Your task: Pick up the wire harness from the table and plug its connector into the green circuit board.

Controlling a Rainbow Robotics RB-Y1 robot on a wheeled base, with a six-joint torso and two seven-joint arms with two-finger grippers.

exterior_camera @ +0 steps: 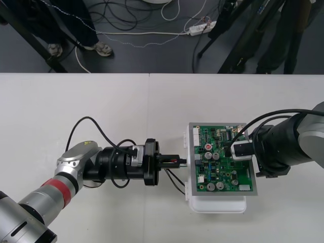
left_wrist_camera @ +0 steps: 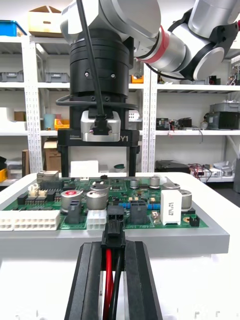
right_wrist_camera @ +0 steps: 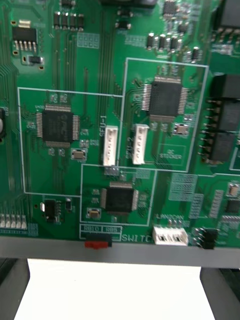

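Evidently mid-insertion: left claw (exterior_camera: pixel 173 161), clamped on the black plug's body, holds the plug at the 9 o'clock edge of the green board (exterior_camera: pixel 223 169). Right claw (left_wrist_camera: pixel 98 167), fingers apart, is down beside the board's 3 o'clock side. Next move prob. needs a short, straight push w/o tilt. Can't tell if the plug is seated yet; the harness's other end is hard to make out.

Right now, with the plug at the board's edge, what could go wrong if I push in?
The plug, clamped in the left gripper's jaws, meets the green circuit board at its edge; pushed off-line, it may jam or shove the board. The slack wires could snag on the white base. The right gripper, open beside the board, could strike tall parts.
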